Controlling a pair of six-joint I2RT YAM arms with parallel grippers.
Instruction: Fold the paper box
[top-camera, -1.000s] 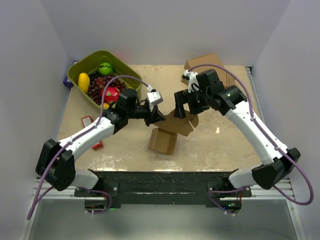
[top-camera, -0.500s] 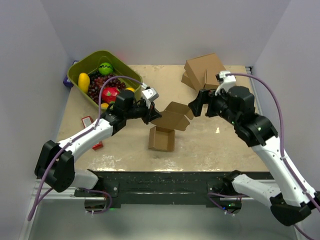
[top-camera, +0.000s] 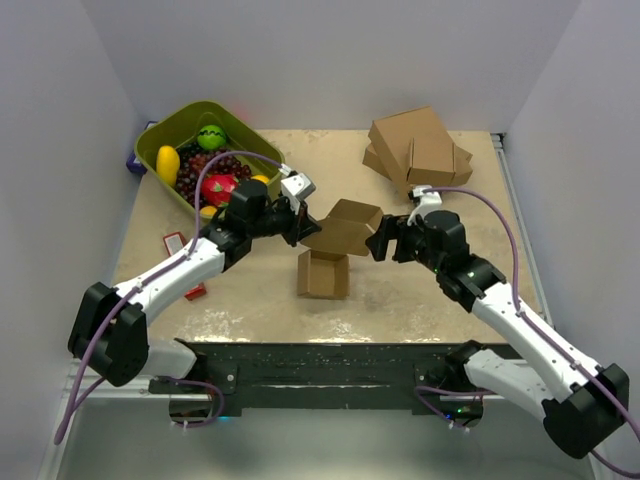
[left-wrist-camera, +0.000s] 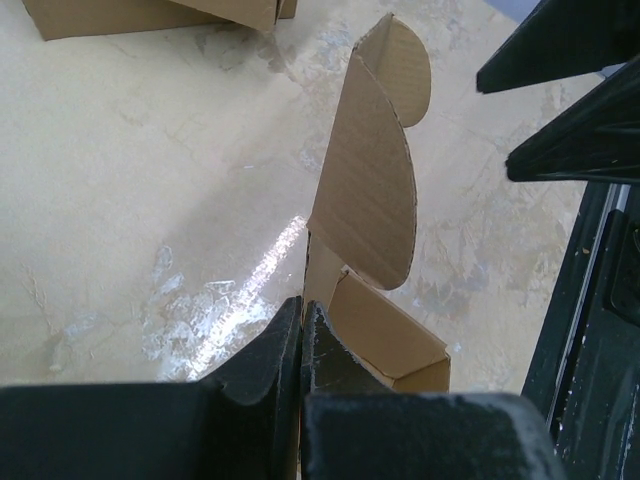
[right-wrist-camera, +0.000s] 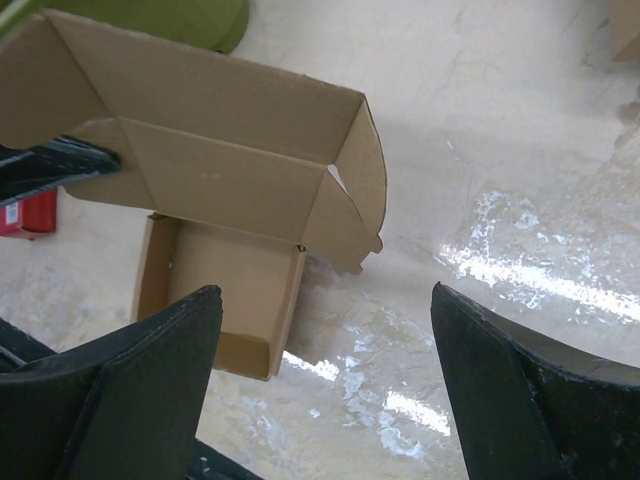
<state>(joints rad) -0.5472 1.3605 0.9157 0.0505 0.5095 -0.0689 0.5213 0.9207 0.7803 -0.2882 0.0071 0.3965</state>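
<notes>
The paper box (top-camera: 323, 277) is seen near the middle of the tabletop (top-camera: 400, 297), between the two arms. Its shallow tray is set down on the surface with the opening turned upward, and the large lid panel, with creased side flaps, is held raised and tilted above the tray's far side. In the left wrist view the left fingers (left-wrist-camera: 255, 372) are shown pressed together on the thin cardboard edge of that raised panel, so the lid is pinched at its left end; a rounded flap is seen standing up beyond them. The right fingers (right-wrist-camera: 150, 385) are spread wide apart and nothing is held between them; in the top view they are placed just beside the right end of the lid, and whether that flap is touched cannot be told. In the right wrist view the tray's bare inside and the right flap's tab are visible between the spread fingers. A green bin (top-camera: 165, 132) holding fruit is set at the far left corner of the tabletop, and a stack of larger brown cartons (top-camera: 415, 145) lies at the far right, well apart from the paper box. A small red item (top-camera: 175, 241) lies on the tabletop beneath the left arm.
</notes>
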